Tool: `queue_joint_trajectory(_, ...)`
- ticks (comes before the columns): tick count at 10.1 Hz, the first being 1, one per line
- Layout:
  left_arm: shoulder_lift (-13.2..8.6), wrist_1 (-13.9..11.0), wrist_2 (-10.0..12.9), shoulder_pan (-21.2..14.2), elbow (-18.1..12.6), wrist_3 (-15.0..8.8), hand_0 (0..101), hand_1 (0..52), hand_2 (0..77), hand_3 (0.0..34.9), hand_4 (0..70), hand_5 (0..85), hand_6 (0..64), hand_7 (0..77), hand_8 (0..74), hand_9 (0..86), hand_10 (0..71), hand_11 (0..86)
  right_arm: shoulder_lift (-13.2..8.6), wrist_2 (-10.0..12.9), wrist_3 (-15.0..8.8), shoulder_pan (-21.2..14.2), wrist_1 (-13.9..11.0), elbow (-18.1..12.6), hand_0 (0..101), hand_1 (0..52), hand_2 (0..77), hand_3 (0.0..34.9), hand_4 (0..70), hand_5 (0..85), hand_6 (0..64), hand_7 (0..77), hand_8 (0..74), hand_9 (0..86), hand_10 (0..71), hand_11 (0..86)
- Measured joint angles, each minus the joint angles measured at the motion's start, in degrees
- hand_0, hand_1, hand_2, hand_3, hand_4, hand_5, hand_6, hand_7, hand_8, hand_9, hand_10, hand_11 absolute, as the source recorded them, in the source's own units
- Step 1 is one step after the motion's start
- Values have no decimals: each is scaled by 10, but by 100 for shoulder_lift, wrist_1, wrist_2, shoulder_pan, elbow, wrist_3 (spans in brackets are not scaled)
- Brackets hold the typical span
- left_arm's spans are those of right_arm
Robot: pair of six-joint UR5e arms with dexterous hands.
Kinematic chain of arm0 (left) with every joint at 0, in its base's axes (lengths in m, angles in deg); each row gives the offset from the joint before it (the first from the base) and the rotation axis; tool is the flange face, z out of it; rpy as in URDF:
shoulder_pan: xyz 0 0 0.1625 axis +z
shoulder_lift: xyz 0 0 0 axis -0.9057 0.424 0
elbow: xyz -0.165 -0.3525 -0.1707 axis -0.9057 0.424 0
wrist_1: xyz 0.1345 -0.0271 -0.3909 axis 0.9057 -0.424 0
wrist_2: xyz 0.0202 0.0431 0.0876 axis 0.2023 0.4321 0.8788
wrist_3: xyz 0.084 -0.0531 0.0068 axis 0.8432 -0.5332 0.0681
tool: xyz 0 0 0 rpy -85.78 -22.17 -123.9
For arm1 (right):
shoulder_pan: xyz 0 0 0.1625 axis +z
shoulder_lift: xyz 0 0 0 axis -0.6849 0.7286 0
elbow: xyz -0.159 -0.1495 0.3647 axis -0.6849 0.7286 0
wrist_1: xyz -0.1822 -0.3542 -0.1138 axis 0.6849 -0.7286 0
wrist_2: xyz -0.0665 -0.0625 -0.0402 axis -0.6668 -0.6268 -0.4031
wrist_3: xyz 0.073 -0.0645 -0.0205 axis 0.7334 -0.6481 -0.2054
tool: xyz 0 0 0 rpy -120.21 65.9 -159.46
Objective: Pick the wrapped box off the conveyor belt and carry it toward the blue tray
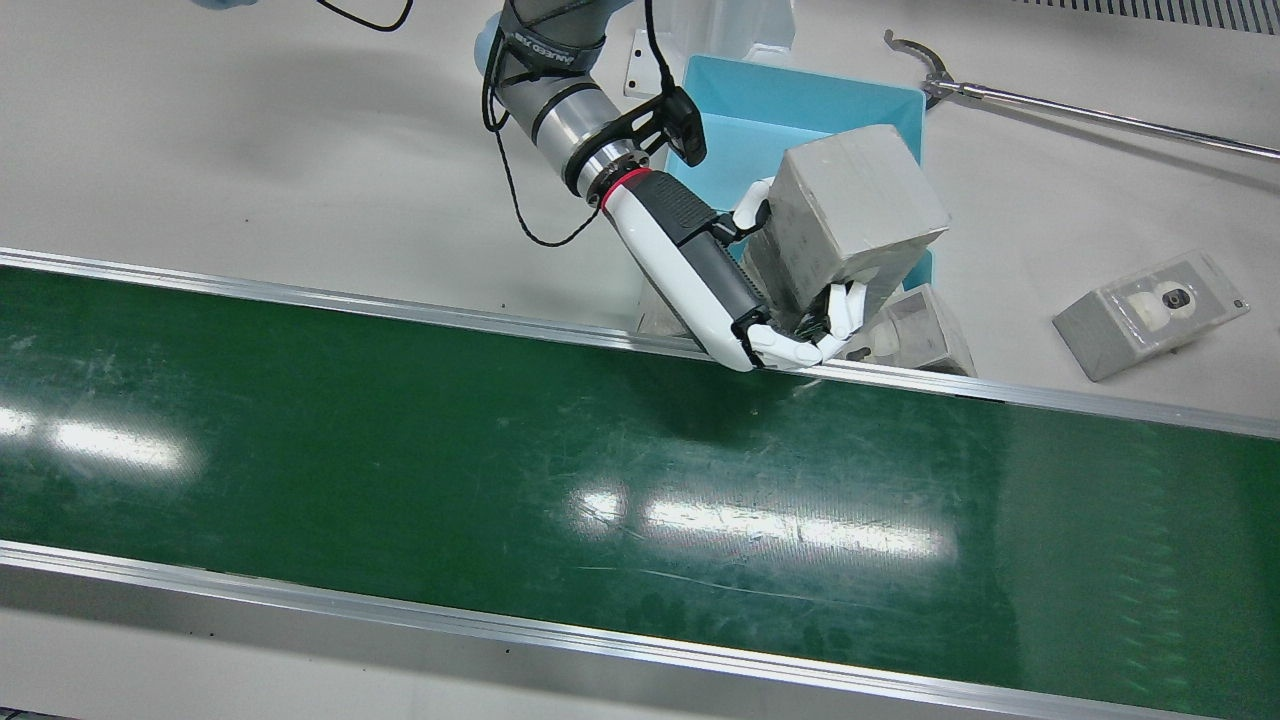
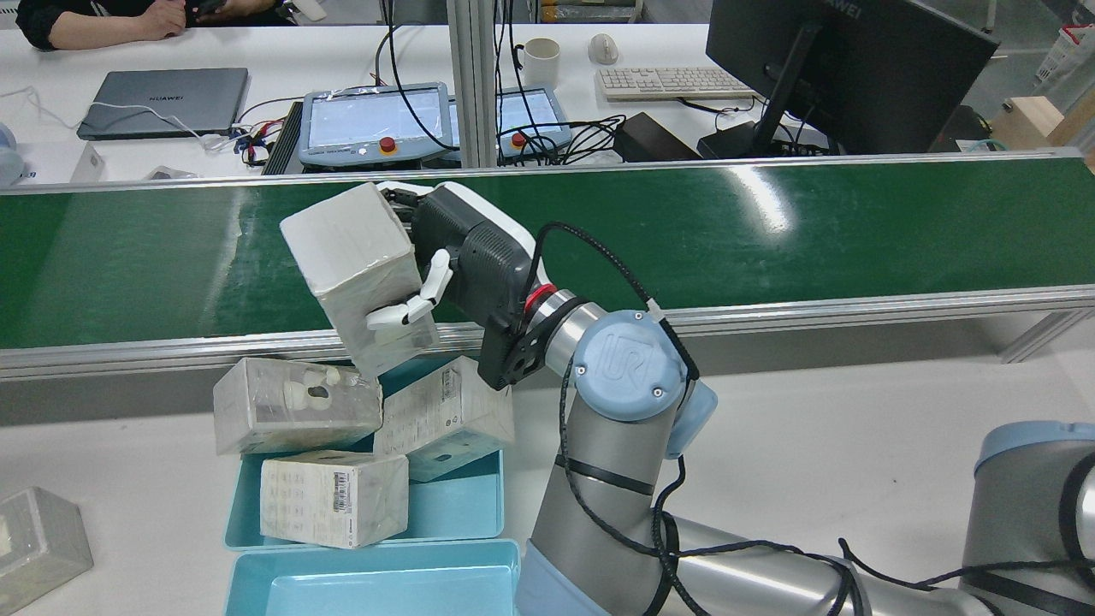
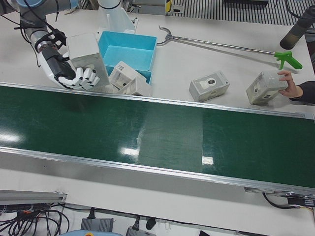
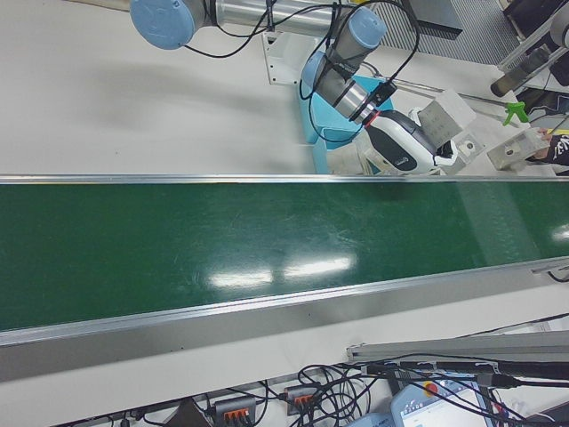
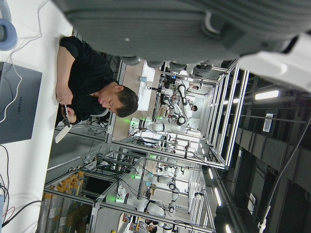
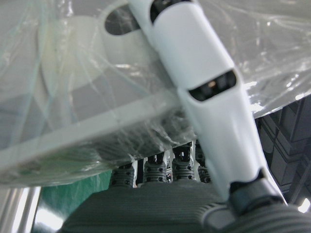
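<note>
My right hand (image 1: pixel 700 270) is shut on the grey wrapped box (image 1: pixel 850 215) and holds it tilted in the air, above the belt's far rail and the near edge of the blue tray (image 1: pixel 800 90). The rear view shows the hand (image 2: pixel 462 248) gripping the box (image 2: pixel 351 248) over the tray (image 2: pixel 462 505). The right hand view shows fingers (image 6: pixel 204 97) pressed on the plastic wrap (image 6: pixel 97 97). The green conveyor belt (image 1: pixel 500 450) is bare. The left hand view shows mainly a man at a desk and the lab beyond, with a grey part of my left hand (image 5: pixel 170 24) across the top; its fingers are hidden.
Three wrapped boxes (image 2: pixel 295 406) (image 2: pixel 334 496) (image 2: pixel 445 419) lie in and on the tray. A second blue tray (image 2: pixel 376 586) sits nearer the robot. Another box (image 1: pixel 1150 315) and a reach grabber (image 1: pixel 1100 115) lie on the table. A person's hand holds a box (image 3: pixel 268 88).
</note>
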Motion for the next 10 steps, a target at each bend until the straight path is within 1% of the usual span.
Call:
queue_joint_trajectory(1,0,0,0,0,0,0,0,0,11,0,0,11,5,5,5,0,0,5,-29,-41,2,-51,14,44,500,16,365,5,273,622,415,398,545,387,420,360)
queue_joint_trajectory(2,0,0,0,0,0,0,0,0,5,0,0,11,5,0,5,0,5,5,-43,-80,4,-89,26,74,507,11,371,4,333,589,415,398,540,371,420,360)
queue_joint_trajectory(3,0,0,0,0,0,0,0,0,5,0,0,11,5,0,5,0,5,5,-58,-134,8,-109,34,107,507,11,371,4,333,589,475,360,491,338,420,371)
queue_joint_trajectory(4,0,0,0,0,0,0,0,0,5,0,0,11,5,0,5,0,5,5,-70,-186,11,-120,39,136,573,125,240,0,311,551,458,316,415,245,365,349)
queue_joint_trajectory(5,0,0,0,0,0,0,0,0,5,0,0,11,5,0,5,0,5,5,-77,-218,17,-124,43,149,631,125,240,3,256,502,415,267,327,147,267,256)
queue_joint_trajectory(6,0,0,0,0,0,0,0,0,5,0,0,11,5,0,5,0,5,5,-81,-238,24,-125,44,154,631,125,240,3,256,502,415,267,327,147,267,256)
queue_joint_trajectory(7,0,0,0,0,0,0,0,0,11,0,0,11,5,0,5,5,5,5,-84,-252,28,-127,45,155,544,235,120,90,158,344,295,164,104,22,60,87)
queue_joint_trajectory(8,0,0,0,0,0,0,0,0,11,0,0,11,5,0,5,5,5,5,-83,-260,33,-128,45,155,510,185,93,98,158,158,93,120,0,16,0,16)
queue_joint_trajectory(9,0,0,0,0,0,0,0,0,11,0,0,11,5,0,5,0,5,5,-79,-264,47,-128,44,155,510,185,93,98,158,158,93,120,0,16,0,16)
queue_joint_trajectory(10,0,0,0,0,0,0,0,0,11,0,0,11,5,0,5,0,5,5,-54,-260,89,-118,41,144,515,175,109,114,153,218,55,125,0,33,0,16)
